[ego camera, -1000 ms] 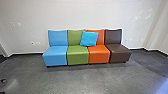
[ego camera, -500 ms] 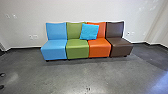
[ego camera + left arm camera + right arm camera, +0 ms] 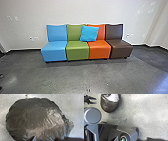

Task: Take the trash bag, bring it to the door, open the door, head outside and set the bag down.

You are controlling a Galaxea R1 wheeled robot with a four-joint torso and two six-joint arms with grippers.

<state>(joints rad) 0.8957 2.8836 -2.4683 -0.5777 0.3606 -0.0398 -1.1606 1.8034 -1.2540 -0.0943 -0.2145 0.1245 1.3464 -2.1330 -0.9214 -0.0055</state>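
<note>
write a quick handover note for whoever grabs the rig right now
Left gripper: open, beside the black trash bag, apparently not touching it.
Right gripper: state can't be told.
Bag: appears to rest on the floor, white contents at its open top.
Done: no step; the bag isn't gripped by the left gripper.
Left: pick up, carry to door, open it, go outside, set down.

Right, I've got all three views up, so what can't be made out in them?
- Right wrist view: all of the trash bag's mouth and white contents; the picture's edge cuts them off.
- Right wrist view: the rear of the left pincer; cut off by the edge.
- Head view: the dark object at far left; cut off.
- Head view: the chair backs behind the cushion; it covers them.
</note>
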